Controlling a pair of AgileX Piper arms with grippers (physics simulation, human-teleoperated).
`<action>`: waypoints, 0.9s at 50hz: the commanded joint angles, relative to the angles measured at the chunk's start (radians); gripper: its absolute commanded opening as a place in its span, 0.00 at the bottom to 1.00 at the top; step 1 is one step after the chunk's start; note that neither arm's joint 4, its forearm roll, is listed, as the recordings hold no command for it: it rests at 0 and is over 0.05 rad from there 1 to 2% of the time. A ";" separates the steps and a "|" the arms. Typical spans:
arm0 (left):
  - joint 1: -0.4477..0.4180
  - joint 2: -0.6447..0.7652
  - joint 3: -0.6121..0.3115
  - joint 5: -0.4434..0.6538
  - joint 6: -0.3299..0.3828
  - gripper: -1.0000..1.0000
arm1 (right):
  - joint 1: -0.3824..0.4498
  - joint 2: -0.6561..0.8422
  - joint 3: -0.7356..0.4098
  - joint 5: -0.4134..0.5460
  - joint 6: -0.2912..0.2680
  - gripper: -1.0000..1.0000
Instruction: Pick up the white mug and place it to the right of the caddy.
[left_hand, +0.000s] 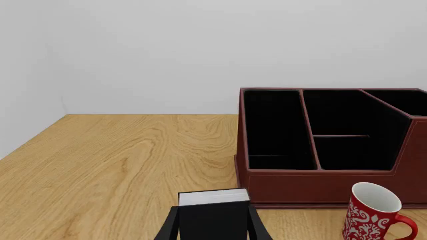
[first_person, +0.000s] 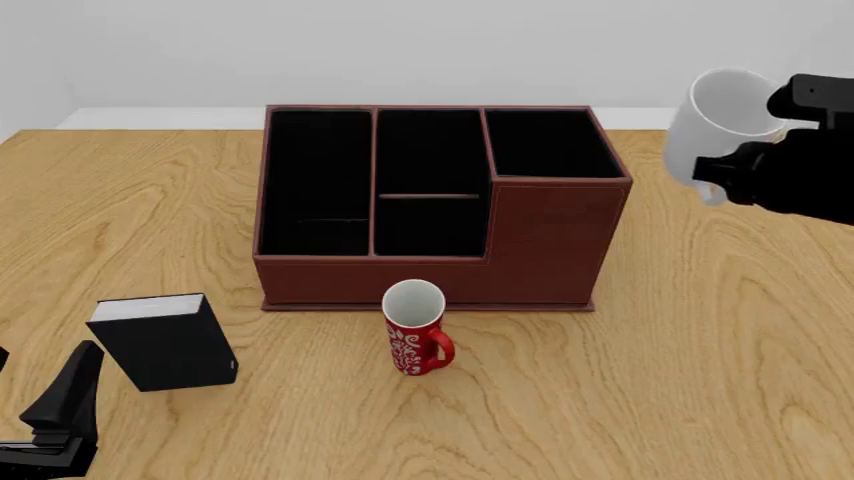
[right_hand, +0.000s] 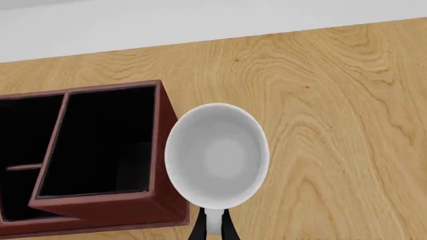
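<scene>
Glossy white ceramic mug hangs in the air to the right of the large reddish-brown box caddy, lifted off the wooden counter and tilted, its mouth facing the right wrist camera. The right gripper grasps it, with the thin black fingers pinched on the mug's handle. The mug sits near the caddy's taller end section, apart from it. A smaller red mug with white pattern stands upright just in front of the caddy. A small black book with white pages stands nearer the left gripper, whose fingers are spread, grasping nothing.
</scene>
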 joint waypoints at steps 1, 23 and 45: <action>0.000 0.000 0.000 0.000 0.000 1.00 | 0.002 0.033 0.022 -0.034 0.016 0.00; 0.000 0.000 0.000 0.000 0.000 1.00 | 0.008 0.049 0.096 -0.073 -0.010 0.00; 0.000 0.000 0.000 0.000 0.000 1.00 | 0.015 0.090 0.121 -0.111 -0.007 0.00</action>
